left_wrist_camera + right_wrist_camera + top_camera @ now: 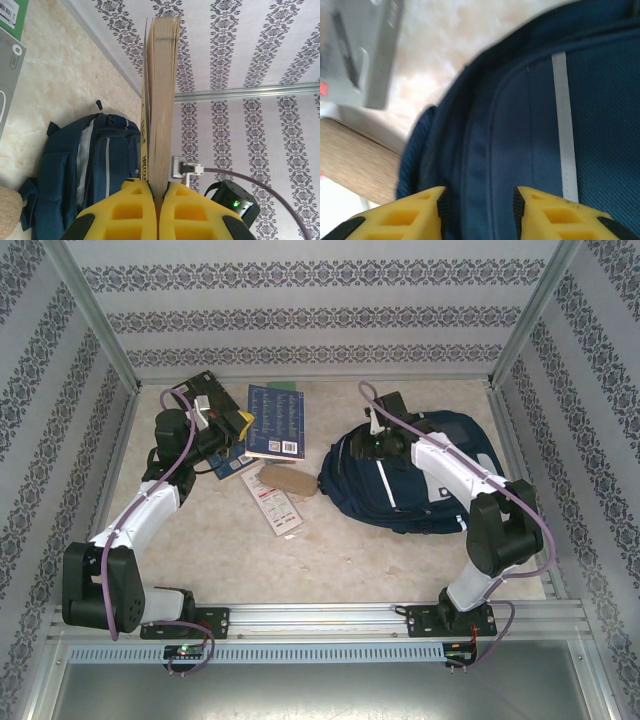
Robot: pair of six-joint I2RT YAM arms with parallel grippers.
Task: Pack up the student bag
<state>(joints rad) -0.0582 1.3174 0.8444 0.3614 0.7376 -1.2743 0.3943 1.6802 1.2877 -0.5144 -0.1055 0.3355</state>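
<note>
1. The student bag (360, 490) lies flat on the right half of the table (330, 560). It's a big navy thing with a white stripe down the front, easily the largest item there. The left wrist camera sees it too (90, 165), lying on the pale tabletop with its stripes showing.
2. The right gripper (372, 445) is right over the far-left end of the bag. From its own camera, the yellow fingers (410, 210) stand apart with a curved seam of the bag (530, 125) running between them (480, 200). The jaws look open. They're down at the fabric, but I can't tell if they're pinching any of it.
3. The left gripper (159, 192) is clamped tight on a yellow-covered book (162, 90). The book sticks straight out from the fingers, edge-on, with the page block facing the camera and the yellow cover on its left side. There's no gap between the pads and the book.
4. From above, that left gripper (222, 428) sits over the far-left part of the table, well apart from the bag.
5. Other stuff is in the middle of the table:

   - a tan pouch (285, 480) just beside the bag's left edge
   - a white booklet with red on it (275, 508) just near of the pouch
6. The right wrist picture is pretty blurry, so the grey shape in its top-left corner is anyone's guess.
</note>
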